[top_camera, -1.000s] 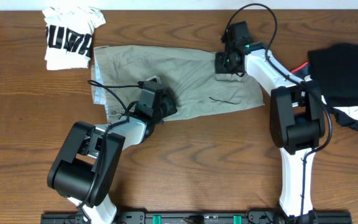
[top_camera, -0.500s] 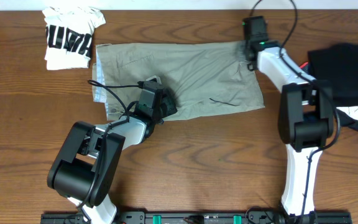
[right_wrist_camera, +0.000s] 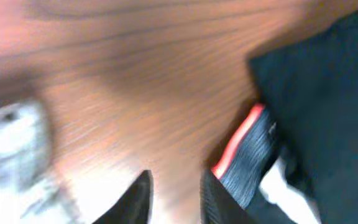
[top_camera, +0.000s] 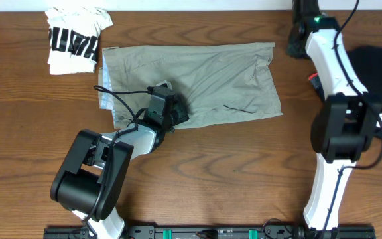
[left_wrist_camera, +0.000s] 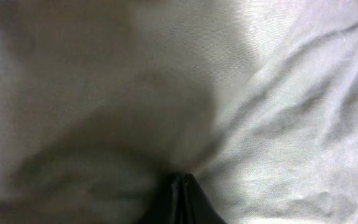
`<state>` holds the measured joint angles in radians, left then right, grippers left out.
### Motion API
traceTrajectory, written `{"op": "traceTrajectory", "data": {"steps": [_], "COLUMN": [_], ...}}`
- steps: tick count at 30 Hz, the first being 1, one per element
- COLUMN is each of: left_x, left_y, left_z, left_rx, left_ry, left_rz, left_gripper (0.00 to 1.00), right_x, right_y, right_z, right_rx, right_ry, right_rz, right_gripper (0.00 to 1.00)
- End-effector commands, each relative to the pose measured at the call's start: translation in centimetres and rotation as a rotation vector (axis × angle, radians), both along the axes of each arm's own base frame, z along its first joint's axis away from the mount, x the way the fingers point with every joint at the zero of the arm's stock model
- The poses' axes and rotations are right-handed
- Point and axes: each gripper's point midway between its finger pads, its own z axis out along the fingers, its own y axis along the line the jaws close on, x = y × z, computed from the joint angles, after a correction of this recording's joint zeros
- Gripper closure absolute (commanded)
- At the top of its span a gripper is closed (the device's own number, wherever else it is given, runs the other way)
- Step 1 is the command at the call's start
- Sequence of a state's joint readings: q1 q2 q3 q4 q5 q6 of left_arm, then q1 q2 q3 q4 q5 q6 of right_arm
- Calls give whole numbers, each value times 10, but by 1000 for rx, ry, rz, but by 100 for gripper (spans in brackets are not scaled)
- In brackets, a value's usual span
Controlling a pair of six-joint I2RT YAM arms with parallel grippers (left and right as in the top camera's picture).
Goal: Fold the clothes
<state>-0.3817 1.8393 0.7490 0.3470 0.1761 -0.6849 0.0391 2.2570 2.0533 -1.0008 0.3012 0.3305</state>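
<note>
Pale khaki grey-green cotton shorts lie spread flat across the far middle of the brown wooden bench, lightly creased, with a lighter lining showing at the end near the crumpled white printed tee. The overhead view and the left wrist view, which the cloth fills, show the left gripper closed tight on the fabric near the shorts' near hem, creases running into its tips. Only the right wrist view shows the right gripper partly open and empty over bare wood, between the shorts' far corner and a black garment with a red stripe.
</note>
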Motion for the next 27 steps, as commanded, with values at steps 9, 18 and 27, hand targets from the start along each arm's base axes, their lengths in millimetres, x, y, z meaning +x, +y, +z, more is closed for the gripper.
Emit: {"op": "traceTrajectory", "data": {"steps": [9,18,27], "left_x": [-29,-26,-26], "left_y": [23,22,22], "left_z": [-44,-41,-41], "left_rx": [93,87,86], "left_ry": [132,117,114], "left_rz": [43,43,44], "left_gripper": [8,2,2], "right_x": [-96,-107,-116], "right_y": [81,130,168], "right_z": [22,-48,-90], "right_rx": [414,604,760], "right_ry": [272,313,285], "right_rz": [7,92,93], "right_gripper": [52,13,23]}}
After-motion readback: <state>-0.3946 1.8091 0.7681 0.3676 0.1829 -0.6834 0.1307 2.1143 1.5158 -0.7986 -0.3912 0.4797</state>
